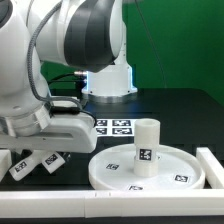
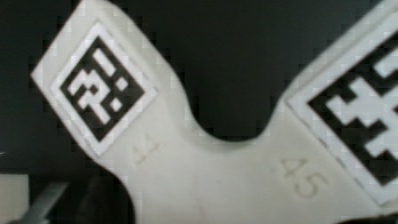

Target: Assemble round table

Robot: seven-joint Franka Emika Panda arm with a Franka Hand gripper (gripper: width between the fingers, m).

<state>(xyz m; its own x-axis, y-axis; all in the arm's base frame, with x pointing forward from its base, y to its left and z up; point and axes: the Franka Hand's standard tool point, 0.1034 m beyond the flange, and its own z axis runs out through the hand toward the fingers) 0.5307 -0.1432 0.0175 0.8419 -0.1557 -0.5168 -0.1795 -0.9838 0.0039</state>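
The large white rimmed disc (image 1: pixel 110 178) lies flat at the exterior view's lower right, with small square tags on its face. The short thick white cylinder leg (image 1: pixel 146 147) stands upright on it, near its middle. My gripper (image 1: pixel 38 152) is low at the exterior view's left, down on a white forked part (image 1: pixel 52 159) that carries square tags. In the wrist view this forked part (image 2: pixel 214 150) fills the frame very close, its stem running down between my jaws. The jaws are still open and closing, though the fingertips are mostly hidden.
The marker board (image 1: pixel 113 127) lies flat behind the disc, near the arm's white base. A straight white rail (image 1: pixel 212 162) runs along the exterior view's right and another (image 1: pixel 60 205) along the front. The arm's bulk covers the upper left.
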